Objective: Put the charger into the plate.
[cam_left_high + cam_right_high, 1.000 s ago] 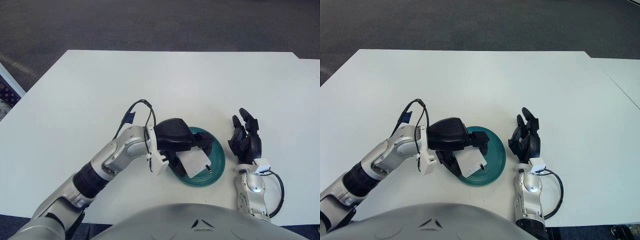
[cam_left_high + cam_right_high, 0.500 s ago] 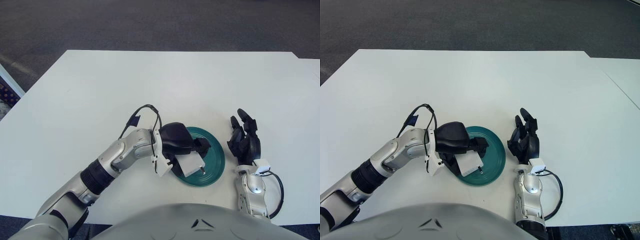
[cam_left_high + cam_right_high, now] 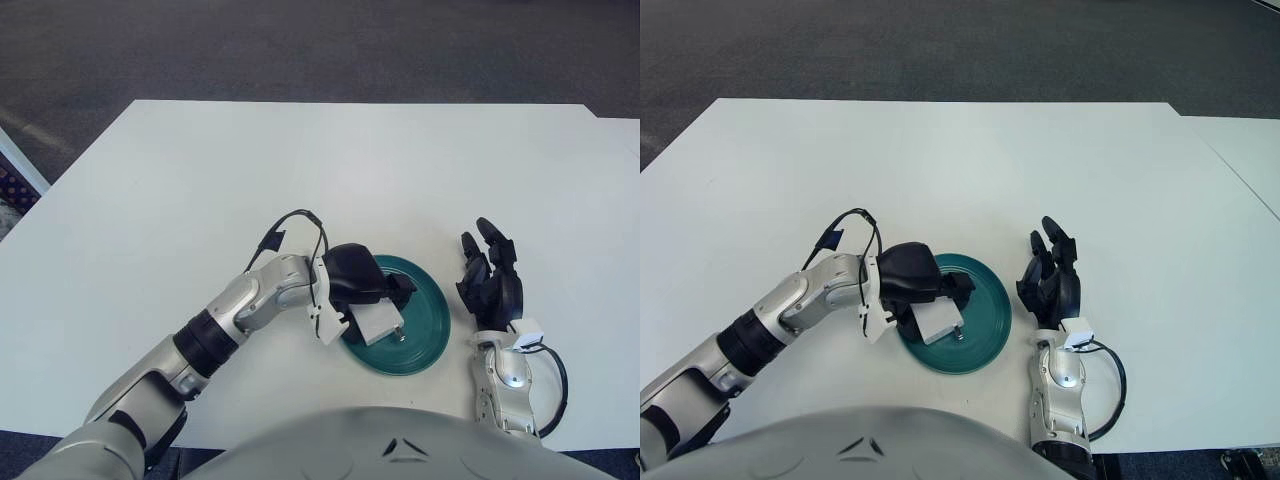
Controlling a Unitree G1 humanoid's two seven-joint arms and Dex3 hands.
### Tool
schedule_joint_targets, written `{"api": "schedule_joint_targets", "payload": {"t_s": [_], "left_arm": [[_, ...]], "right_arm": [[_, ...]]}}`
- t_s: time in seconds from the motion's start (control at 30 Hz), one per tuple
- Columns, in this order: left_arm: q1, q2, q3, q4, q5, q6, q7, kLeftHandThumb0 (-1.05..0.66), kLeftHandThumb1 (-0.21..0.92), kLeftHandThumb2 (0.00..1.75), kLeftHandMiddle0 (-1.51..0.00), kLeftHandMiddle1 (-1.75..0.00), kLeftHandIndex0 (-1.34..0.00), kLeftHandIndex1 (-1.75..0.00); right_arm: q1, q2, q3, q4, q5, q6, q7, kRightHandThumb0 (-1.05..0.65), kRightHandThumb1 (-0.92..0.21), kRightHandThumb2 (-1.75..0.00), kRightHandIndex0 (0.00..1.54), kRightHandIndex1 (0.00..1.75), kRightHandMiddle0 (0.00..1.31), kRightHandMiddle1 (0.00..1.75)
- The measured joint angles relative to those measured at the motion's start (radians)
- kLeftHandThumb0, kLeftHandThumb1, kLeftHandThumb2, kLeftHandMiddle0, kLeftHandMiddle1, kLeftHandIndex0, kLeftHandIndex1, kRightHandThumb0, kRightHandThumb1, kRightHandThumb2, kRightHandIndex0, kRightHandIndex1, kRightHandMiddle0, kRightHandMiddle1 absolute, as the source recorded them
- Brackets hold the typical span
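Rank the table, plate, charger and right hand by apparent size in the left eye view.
1. table, by far.
2. plate.
3. right hand, open beside the plate, looks narrower than it.
4. charger, gripped over the plate by the left hand.

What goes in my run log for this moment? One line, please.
left hand: shut on charger | charger: over green plate | right hand: idle, right of plate | release: pending

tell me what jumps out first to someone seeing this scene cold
The left hand draws the eye first: it reaches over the near-left part of a dark green plate at the table's near edge, fingers closed on a white charger low over the plate. The right hand shows just right of the plate, fingers up and holding nothing.
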Motion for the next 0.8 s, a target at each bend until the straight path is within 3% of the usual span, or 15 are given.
{"api": "schedule_joint_targets", "payload": {"t_s": [0.2,0.23,0.3,0.53,0.6,0.67,0.7,0.77,0.8], "left_arm": [[-0.008,-0.017,-0.002,0.004,0.021,0.033,-0.011,-0.48,0.87,0.69,-0.99,-1.75,-0.78,-1.75],[-0.008,-0.019,-0.002,0.005,0.024,0.036,-0.012,-0.46,0.74,0.82,-0.98,-1.75,-0.66,-1.75],[-0.008,-0.019,-0.003,0.009,0.031,0.038,-0.01,-0.44,0.59,0.98,-0.97,-1.75,-0.56,-1.75],[-0.008,-0.017,-0.011,0.04,0.072,0.012,0.049,-0.44,0.47,1.13,-0.98,-1.75,-0.51,-1.75],[-0.008,-0.013,-0.011,0.05,0.082,-0.005,0.075,-0.44,0.49,1.1,-0.97,-1.75,-0.49,-1.75],[-0.008,-0.012,-0.011,0.056,0.089,-0.016,0.095,-0.68,0.74,0.84,-0.95,-1.75,-0.32,-1.75],[-0.008,-0.012,-0.011,0.06,0.089,-0.021,0.103,-0.73,0.78,0.81,-0.86,-1.75,-0.28,-1.68],[-0.008,-0.013,-0.011,0.063,0.089,-0.021,0.105,-0.86,0.86,0.76,-0.43,-1.74,-0.13,-1.45],[-0.008,-0.014,-0.011,0.064,0.089,-0.02,0.104,-0.89,0.87,0.76,-0.36,-1.64,-0.11,-1.38]], "right_arm": [[0.0,0.006,-0.001,0.002,0.0,-0.013,-0.013,-0.7,-0.92,-0.75,0.34,0.01,0.0,0.72],[0.0,0.007,-0.001,0.002,0.0,-0.013,-0.015,-0.7,-0.92,-0.75,0.34,0.01,0.0,0.72],[0.0,0.008,-0.001,0.002,0.0,-0.014,-0.018,-0.69,-0.92,-0.75,0.35,0.01,0.0,0.73],[0.0,0.008,-0.001,0.003,0.0,-0.014,-0.018,-0.7,-0.92,-0.76,0.34,0.01,0.0,0.73],[0.0,0.008,0.0,0.003,0.0,-0.014,-0.018,-0.7,-0.92,-0.76,0.34,0.01,0.0,0.73],[0.0,0.008,0.0,0.003,0.0,-0.014,-0.018,-0.71,-0.92,-0.75,0.33,0.0,0.0,0.73],[0.0,0.008,0.0,0.003,0.001,-0.014,-0.018,-0.71,-0.92,-0.75,0.33,0.0,0.0,0.72],[-0.001,0.008,-0.001,0.004,0.004,-0.014,-0.014,-0.71,-0.92,-0.75,0.33,0.0,0.0,0.71],[-0.001,0.008,-0.001,0.004,0.008,-0.014,-0.008,-0.71,-0.92,-0.74,0.33,0.0,0.0,0.7]]}}
